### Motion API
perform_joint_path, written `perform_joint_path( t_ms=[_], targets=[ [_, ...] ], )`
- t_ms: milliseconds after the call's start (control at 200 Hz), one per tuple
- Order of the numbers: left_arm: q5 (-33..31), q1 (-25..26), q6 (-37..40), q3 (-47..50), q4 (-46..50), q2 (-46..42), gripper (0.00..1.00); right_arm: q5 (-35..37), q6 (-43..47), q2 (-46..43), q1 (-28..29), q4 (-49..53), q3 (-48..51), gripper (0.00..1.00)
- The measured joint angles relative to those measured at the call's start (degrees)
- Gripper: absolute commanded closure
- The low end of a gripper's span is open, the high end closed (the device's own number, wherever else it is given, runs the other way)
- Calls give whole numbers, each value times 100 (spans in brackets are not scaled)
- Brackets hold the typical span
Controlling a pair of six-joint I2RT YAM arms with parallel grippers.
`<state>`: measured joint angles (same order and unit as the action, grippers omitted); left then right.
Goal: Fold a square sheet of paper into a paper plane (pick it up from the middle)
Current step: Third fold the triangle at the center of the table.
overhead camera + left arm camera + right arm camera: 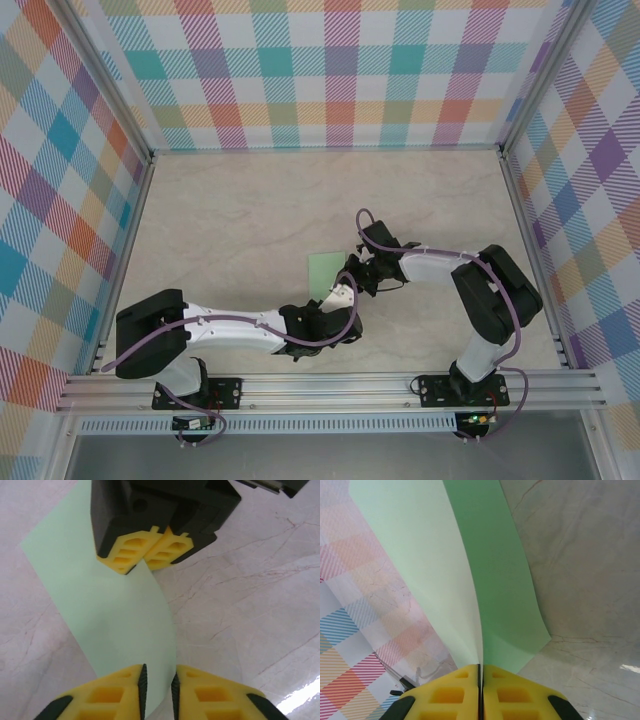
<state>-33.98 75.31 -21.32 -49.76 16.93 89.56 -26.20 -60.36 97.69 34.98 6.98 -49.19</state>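
Mint-green square sheet of paper (110,615), our right fingers (450,695) clenched on it, left fingers (110,695) narrowly astride it, grip we cannot tell

- The left gripper (159,692) straddles the near edge of the square sheet of paper (100,605), jaws narrowly apart.
- The right gripper (151,552) pinches its right edge.
- The sheet bows over the marbled table (250,605).

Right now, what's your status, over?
Right gripper shut on the square sheet of paper. Left gripper nearly shut around its edge, slim gap, grip unclear. Sheet bowed between them. Grippers close together over the table.
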Motion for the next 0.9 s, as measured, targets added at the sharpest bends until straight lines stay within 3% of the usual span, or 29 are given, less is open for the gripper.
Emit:
perform_joint_path(
  t_ms=[60,290,410,650,795,900],
  targets=[
    [-68,0,-22,0,13,0,100,0,20,0,0,22,-4,90],
    [-142,-35,-50,17,87,-83,100,2,127,-2,0,129,-11,87],
    [52,-164,-50,164,17,-328,100,2,175,-4,0,179,-11,74],
    [1241,-861,-46,503,-407,-723,100,291,455,-348,0,780,-149,59],
    [2033,-1318,-50,785,-710,-876,100,629,695,-654,0,1248,-372,58],
    [2535,-1622,-55,949,-857,-966,100,776,855,-754,-11,1421,-437,65]
  ],
)
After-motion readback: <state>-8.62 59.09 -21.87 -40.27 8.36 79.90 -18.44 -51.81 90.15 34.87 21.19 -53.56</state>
